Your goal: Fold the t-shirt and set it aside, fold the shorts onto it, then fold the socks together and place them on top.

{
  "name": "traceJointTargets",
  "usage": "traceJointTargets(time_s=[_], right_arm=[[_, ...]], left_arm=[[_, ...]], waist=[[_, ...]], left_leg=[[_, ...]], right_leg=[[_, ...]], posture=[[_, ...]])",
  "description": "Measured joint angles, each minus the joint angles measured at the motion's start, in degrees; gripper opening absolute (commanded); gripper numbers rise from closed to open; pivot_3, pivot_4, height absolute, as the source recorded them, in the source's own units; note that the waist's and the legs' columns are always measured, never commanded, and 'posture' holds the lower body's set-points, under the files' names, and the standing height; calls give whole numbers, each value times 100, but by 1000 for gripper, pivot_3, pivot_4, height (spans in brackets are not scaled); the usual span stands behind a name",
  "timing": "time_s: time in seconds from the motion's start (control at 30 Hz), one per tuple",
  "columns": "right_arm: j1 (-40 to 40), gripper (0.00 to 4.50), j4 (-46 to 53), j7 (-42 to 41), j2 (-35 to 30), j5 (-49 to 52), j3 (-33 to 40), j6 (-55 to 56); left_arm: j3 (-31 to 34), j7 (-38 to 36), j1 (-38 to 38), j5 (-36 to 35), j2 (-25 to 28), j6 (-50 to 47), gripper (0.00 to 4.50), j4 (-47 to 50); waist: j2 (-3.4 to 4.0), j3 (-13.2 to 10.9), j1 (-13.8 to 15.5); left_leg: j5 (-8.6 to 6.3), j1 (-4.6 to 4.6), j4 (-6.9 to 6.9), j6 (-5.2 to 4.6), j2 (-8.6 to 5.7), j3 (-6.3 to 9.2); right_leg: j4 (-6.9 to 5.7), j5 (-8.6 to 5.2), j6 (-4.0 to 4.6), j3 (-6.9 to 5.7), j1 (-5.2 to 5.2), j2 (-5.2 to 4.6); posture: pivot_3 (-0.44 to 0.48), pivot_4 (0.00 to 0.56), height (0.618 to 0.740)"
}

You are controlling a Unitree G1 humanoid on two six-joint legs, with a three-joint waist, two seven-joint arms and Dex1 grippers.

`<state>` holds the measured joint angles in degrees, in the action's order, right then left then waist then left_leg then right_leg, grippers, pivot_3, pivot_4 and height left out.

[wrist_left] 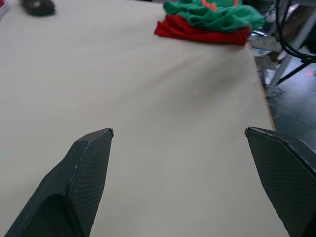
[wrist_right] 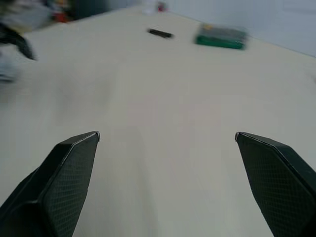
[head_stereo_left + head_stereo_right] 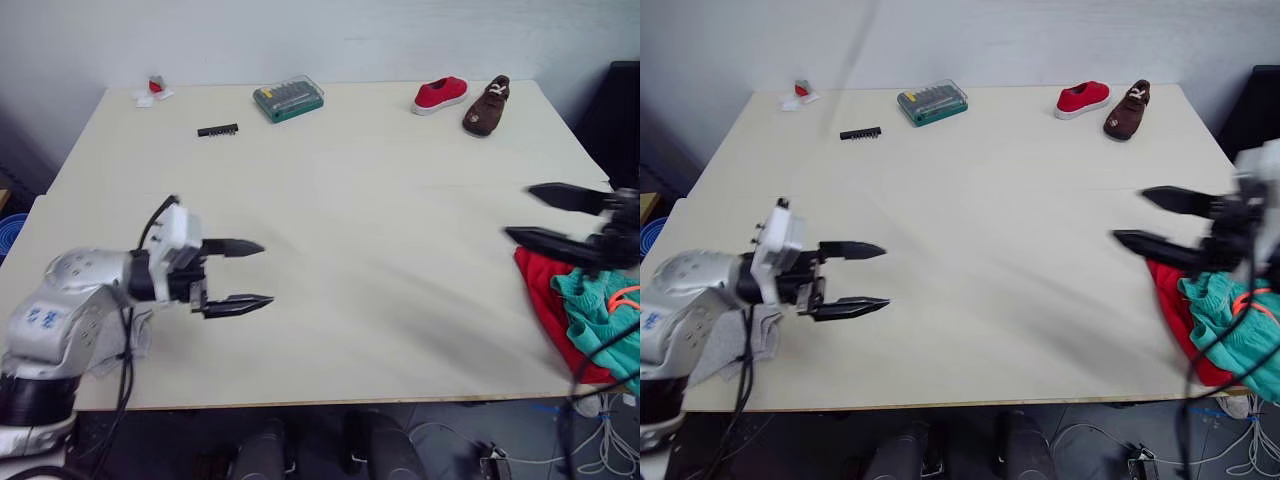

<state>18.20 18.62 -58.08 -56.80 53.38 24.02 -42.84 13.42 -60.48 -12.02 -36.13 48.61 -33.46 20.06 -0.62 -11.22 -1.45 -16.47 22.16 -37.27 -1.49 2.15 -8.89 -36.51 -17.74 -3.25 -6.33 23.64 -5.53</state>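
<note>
Right gripper [image 3: 530, 214] spread wide, empty, just beside t-shirt [image 3: 540, 290] under shorts [image 3: 600, 310]; left gripper [image 3: 262, 273] open, far off.

Silver-grey left arm [image 3: 70, 305] w/ blue markings, black cables, white wrist block, black pointed end effector [image 3: 240, 274] fingers.

The two eye views look down from the robot's head over the table [image 3: 350, 200], facing its far edge, from nearly the same spot. The left wrist view sits low and close over the table, looking toward the t-shirt [image 1: 197, 32]. The right wrist view looks the other way, toward the green box [image 2: 220, 37], which the eye views share.
</note>
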Motion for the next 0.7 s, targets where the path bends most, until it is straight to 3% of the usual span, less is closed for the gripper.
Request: traceJointTargets(time_s=[0.2,0.23,0.33,0.5,0.7], right_arm=[[566,4488,603,12,635,305,-1049,-91],[719,4488,609,4,756,314,-1215,-92],[762,4488,615,-97,867,338,-1432,-92],[798,4488,605,-271,1008,383,-1676,-100],[783,4488,633,-349,1066,384,-1752,-100]], left_arm=[[2012,565,2383,-39,-202,-414,4500,1013],[2499,656,2939,-1,-463,-341,4500,1258],[3099,824,3954,177,-1104,-83,4500,1416],[3629,1043,4616,831,-1601,920,4500,1114],[3529,1136,4532,1330,-1382,1615,4500,325]], waist=[[-16,-4,-12],[-21,-2,-13],[-26,2,1],[-41,11,83],[-42,13,122]], left_leg=[[-15,4,-6,-11,-2,3],[-21,5,-4,-12,-2,3],[-33,2,-5,-16,-2,5],[-75,4,-5,-22,-2,14],[-84,6,-2,-28,-1,14]], right_leg=[[11,0,0,-3,-2,-15],[18,0,0,-6,-2,-16],[21,-1,2,-11,-6,-17],[32,5,18,-20,-7,-20],[38,4,21,-26,-4,-26]], posture=[[0,150,740],[0,150,740],[0,150,740],[0,150,740],[0,150,740]])
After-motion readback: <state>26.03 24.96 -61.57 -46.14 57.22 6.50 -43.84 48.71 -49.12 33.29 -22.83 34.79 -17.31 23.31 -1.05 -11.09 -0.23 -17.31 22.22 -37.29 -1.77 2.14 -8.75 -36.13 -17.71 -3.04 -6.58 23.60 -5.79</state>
